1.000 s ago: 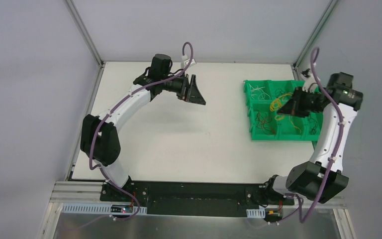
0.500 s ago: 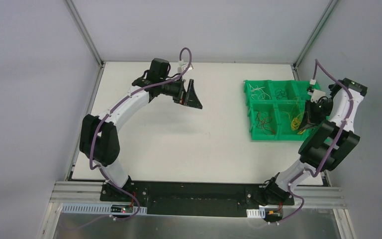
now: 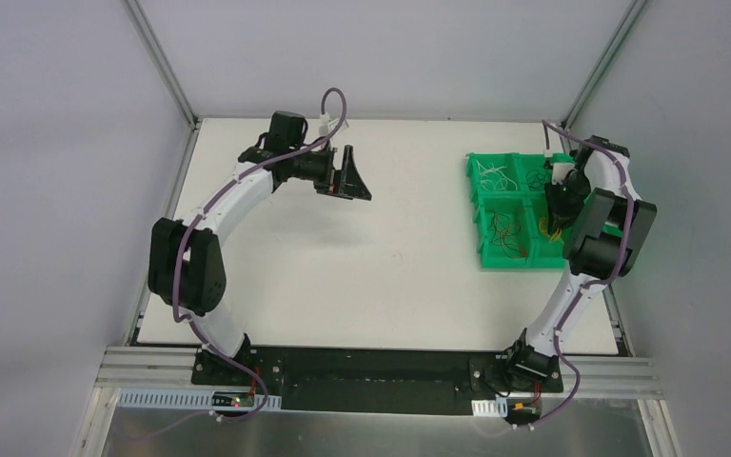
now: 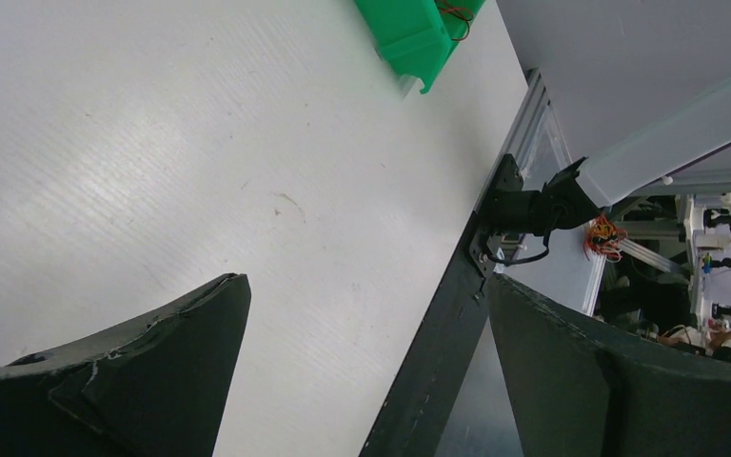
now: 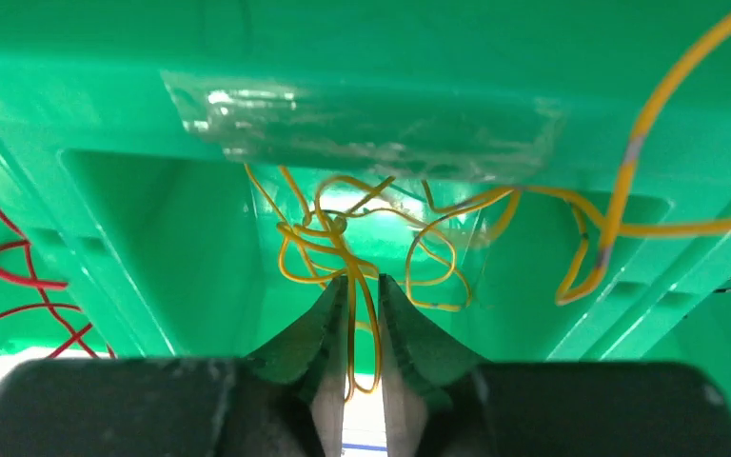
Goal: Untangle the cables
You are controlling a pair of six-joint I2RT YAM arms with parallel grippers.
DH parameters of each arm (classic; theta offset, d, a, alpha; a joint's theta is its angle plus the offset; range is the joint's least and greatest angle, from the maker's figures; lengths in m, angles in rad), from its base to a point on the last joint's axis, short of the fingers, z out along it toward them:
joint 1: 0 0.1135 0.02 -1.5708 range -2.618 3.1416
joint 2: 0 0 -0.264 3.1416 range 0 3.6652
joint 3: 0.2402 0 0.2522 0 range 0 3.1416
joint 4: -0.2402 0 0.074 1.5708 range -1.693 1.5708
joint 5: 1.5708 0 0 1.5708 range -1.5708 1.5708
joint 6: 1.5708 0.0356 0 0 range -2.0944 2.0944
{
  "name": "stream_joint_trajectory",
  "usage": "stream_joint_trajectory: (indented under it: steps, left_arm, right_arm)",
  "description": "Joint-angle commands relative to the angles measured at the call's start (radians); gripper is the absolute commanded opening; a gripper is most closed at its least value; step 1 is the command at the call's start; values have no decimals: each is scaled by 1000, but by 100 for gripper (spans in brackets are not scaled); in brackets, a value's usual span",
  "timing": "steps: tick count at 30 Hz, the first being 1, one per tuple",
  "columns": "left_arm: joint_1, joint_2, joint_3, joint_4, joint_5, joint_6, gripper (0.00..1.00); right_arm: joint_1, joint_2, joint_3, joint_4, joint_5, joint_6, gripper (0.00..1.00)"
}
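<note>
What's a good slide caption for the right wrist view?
Right claw nearly closed around yellow wires inside the green bin.

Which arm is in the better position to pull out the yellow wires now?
Right. The right gripper is nearly shut around the yellow wires inside the green bin; the left gripper hangs open over the bare table.
</note>
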Motion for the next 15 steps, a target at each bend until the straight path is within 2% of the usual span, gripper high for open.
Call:
stream_joint_trajectory:
  steps: [1,5,8,11,12,15]
  left_arm:
    - [28,-44,9,-35,8,17,99]
    - [36,-59,2,-48,5,31,99]
    - [45,-73,-15,-60,4,34,99]
    - [72,-79,-17,-110,-7,32,99]
    - [85,-79,-13,-136,-13,34,99]
    - [145,-84,-5,-206,-44,44,99]
  right_arm:
    - [0,-25,7,2,29,38,25]
    - [0,-130,-24,-34,18,16,43]
    - [-5,-208,6,-102,11,5,60]
    - [-8,-267,80,-179,-22,11,81]
    - [-9,-280,121,-209,-50,20,96]
    - [-4,-295,257,-254,-160,106,99]
